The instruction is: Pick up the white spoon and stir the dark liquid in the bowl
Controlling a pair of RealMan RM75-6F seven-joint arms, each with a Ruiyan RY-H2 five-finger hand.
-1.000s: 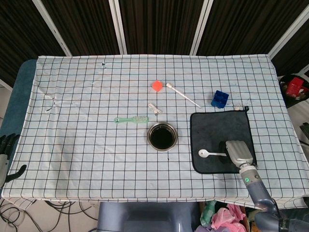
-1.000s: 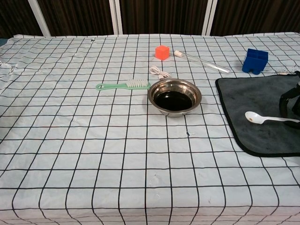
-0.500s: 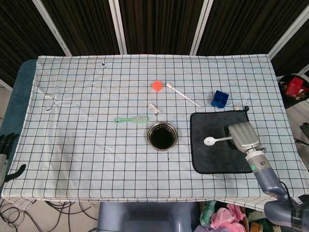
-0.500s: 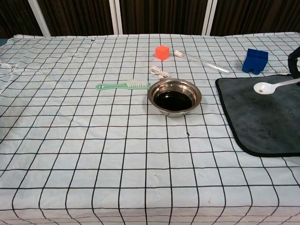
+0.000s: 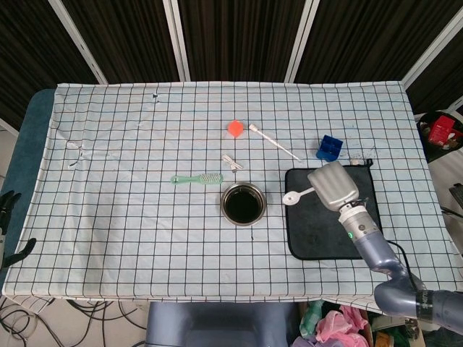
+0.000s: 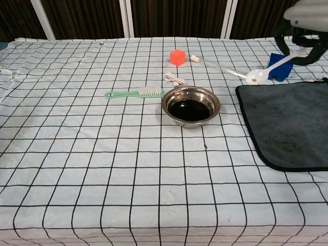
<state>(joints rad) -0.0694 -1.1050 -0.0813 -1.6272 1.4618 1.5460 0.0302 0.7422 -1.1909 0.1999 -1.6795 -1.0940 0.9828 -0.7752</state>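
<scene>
The right hand (image 5: 332,186), fingers closed around the handle of the small white plastic spoon (image 5: 298,195), has lifted it clear of the dark grey cloth mat (image 5: 318,235) where it lay a second ago and carried it leftward, so its scoop now hangs in the air past the mat's left edge, near but not yet over the round steel bowl of dark liquid (image 5: 243,204). To my eye the pick-up is done, and what remains is a short carry over the rim and a dip before stirring. The left hand (image 5: 9,230) sits idle off the table's left edge, holding nothing, fingers apparently loose.
</scene>
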